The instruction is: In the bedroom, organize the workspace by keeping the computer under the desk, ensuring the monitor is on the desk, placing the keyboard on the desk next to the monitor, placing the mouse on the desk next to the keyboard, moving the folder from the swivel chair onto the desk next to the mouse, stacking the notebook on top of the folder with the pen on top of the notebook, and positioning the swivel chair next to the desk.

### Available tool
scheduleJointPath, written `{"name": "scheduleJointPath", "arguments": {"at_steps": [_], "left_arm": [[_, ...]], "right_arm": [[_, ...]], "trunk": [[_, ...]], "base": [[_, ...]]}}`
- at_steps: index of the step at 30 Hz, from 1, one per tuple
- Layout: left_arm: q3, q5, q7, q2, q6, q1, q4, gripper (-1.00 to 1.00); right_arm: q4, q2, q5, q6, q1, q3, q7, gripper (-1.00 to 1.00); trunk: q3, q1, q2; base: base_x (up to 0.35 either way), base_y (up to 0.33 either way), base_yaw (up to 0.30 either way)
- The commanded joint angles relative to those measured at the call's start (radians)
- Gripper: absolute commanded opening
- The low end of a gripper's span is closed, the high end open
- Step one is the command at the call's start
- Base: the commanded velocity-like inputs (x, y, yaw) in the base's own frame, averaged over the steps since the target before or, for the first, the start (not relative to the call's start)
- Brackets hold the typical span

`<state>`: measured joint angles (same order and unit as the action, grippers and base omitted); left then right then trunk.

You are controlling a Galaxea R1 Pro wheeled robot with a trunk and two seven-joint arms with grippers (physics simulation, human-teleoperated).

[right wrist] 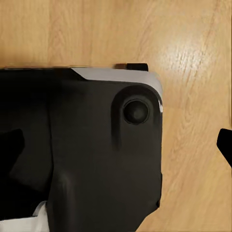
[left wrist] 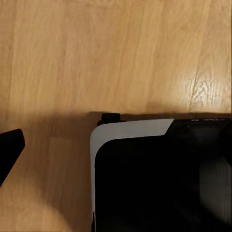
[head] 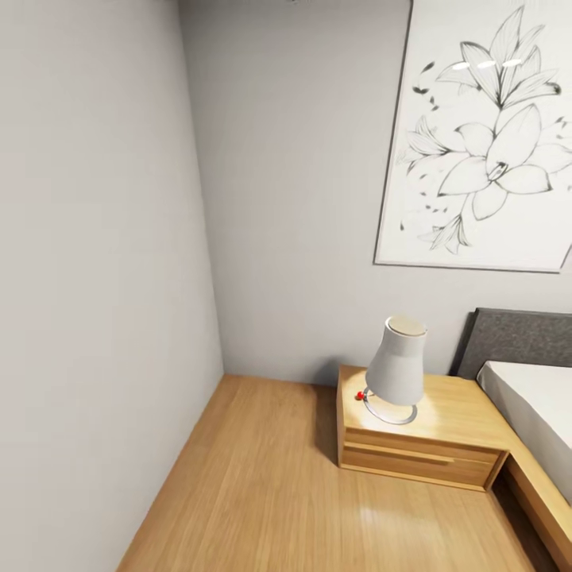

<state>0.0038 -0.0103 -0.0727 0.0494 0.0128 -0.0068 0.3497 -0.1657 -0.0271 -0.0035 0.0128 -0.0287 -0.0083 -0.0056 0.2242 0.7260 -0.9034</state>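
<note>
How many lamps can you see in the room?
1. The white lamp stands on the wooden nightstand beside the bed, under the flower picture. More could be outside the pictures.

Head view: bright, even, soft light; sharp focus. Ceiling-light glare streaks on framed picture (head: 485, 135). Lamp (head: 396, 369) casts faint shadow on wall (head: 286, 238); nightstand (head: 421, 433) shadows floor (head: 262, 485). Wrist views: warm, dimmer; glossy highlights on wood; dark robot base (right wrist: 96, 154) slightly blurred.

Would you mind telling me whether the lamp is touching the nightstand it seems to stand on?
Touching. The head view shows the lamp resting by its grey ring base on the wooden top of the nightstand, with no gap under the ring.
</note>
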Motion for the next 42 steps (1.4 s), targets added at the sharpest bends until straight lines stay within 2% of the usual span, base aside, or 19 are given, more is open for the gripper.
{"name": "scheduleJointPath", "arguments": {"at_steps": [1, 2, 5, 6, 9, 10, 11, 13, 14, 16, 22, 23, 25, 28, 31, 34, 37, 42], "left_arm": [[0.004, -0.011, -0.020, 0.006, 0.001, 0.000, 0.006, 1.00], [0.012, -0.036, -0.057, 0.018, 0.001, 0.000, 0.013, 1.00], [0.029, -0.082, -0.123, 0.043, 0.001, 0.000, 0.020, 1.00], [0.038, -0.114, -0.171, 0.060, 0.001, -0.001, 0.023, 1.00], [0.054, -0.173, -0.262, 0.089, -0.001, -0.001, 0.026, 1.00], [0.065, -0.216, -0.307, 0.103, -0.002, 0.000, 0.027, 1.00], [0.069, -0.230, -0.317, 0.105, -0.002, 0.000, 0.027, 1.00], [0.084, -0.284, -0.339, 0.111, -0.002, -0.001, 0.027, 1.00], [0.090, -0.305, -0.344, 0.112, -0.001, -0.001, 0.027, 1.00], [0.095, -0.326, -0.348, 0.114, -0.001, -0.001, 0.026, 1.00], [0.096, -0.344, -0.336, 0.116, -0.001, -0.001, 0.023, 1.00], [0.095, -0.343, -0.309, 0.117, -0.001, -0.001, 0.023, 1.00], [0.095, -0.342, -0.273, 0.117, -0.001, -0.001, 0.023, 1.00], [0.094, -0.342, -0.232, 0.116, -0.002, -0.001, 0.023, 1.00], [0.095, -0.344, -0.193, 0.115, -0.026, -0.001, 0.025, 1.00], [0.096, -0.345, -0.177, 0.114, -0.152, 0.000, 0.023, 1.00], [0.095, -0.344, -0.175, 0.113, -0.241, -0.001, 0.020, 1.00], [0.095, -0.344, -0.174, 0.113, -0.304, -0.001, 0.018, 1.00]], "right_arm": [[-0.017, 0.000, -0.001, 0.002, 0.000, -0.001, -0.001, 1.00], [-0.046, 0.000, -0.001, 0.003, 0.000, -0.001, 0.000, 1.00], [-0.083, 0.000, -0.001, 0.003, 0.000, -0.001, 0.000, 1.00], [-0.100, 0.000, -0.001, 0.002, 0.000, -0.002, 0.000, 1.00], [-0.119, 0.003, -0.002, 0.000, 0.000, -0.009, 0.001, 1.00], [-0.125, 0.008, -0.007, -0.008, 0.000, -0.023, 0.000, 1.00], [-0.127, 0.009, -0.009, -0.015, 0.000, -0.030, 0.000, 1.00], [-0.130, 0.010, -0.026, -0.061, 0.000, -0.083, -0.001, 1.00], [-0.131, 0.010, -0.035, -0.083, 0.000, -0.110, -0.001, 1.00], [-0.132, 0.007, -0.044, -0.111, 0.000, -0.139, -0.001, 1.00], [-0.165, 0.005, -0.052, -0.161, -0.011, -0.164, -0.002, 1.00], [-0.204, 0.010, -0.052, -0.171, -0.028, -0.170, -0.008, 1.00], [-0.219, 0.018, -0.052, -0.173, -0.051, -0.171, -0.027, 1.00], [-0.223, 0.026, -0.056, -0.175, -0.073, -0.173, -0.050, 1.00], [-0.225, 0.027, -0.078, -0.193, -0.084, -0.175, -0.062, 1.00], [-0.222, 0.024, -0.113, -0.243, -0.088, -0.175, -0.064, 1.00], [-0.220, 0.017, -0.120, -0.268, -0.089, -0.172, -0.061, 1.00], [-0.215, -0.002, -0.123, -0.281, -0.089, -0.169, -0.059, 1.00]], "trunk": [[-0.002, -0.004, 0.006], [-0.005, -0.008, 0.013], [-0.014, -0.019, 0.034], [-0.017, -0.023, 0.041], [-0.027, -0.035, 0.062], [-0.030, -0.038, 0.069], [-0.033, -0.042, 0.076], [-0.039, -0.050, 0.090], [-0.043, -0.054, 0.097], [-0.049, -0.061, 0.111], [-0.068, -0.084, 0.153], [-0.071, -0.088, 0.160], [-0.077, -0.096, 0.174], [-0.086, -0.107, 0.195], [-0.096, -0.119, 0.216], [-0.096, -0.119, 0.216], [-0.096, -0.119, 0.216], [-0.096, -0.119, 0.216]], "base": [[0.000, 0.000, 0.000], [0.000, 0.000, 0.000], [0.000, 0.000, 0.000], [0.000, 0.000, 0.000], [0.000, 0.000, 0.000], [0.000, 0.000, 0.000], [0.000, 0.000, 0.000], [0.000, 0.000, 0.000], [0.000, 0.000, 0.000], [0.000, 0.000, 0.000], [0.000, 0.000, 0.000], [0.000, 0.000, 0.000], [0.000, 0.000, 0.000], [0.000, 0.000, 0.000], [0.000, 0.000, 0.000], [0.000, 0.000, 0.000], [0.000, 0.000, 0.000], [0.000, 0.000, 0.000]]}}
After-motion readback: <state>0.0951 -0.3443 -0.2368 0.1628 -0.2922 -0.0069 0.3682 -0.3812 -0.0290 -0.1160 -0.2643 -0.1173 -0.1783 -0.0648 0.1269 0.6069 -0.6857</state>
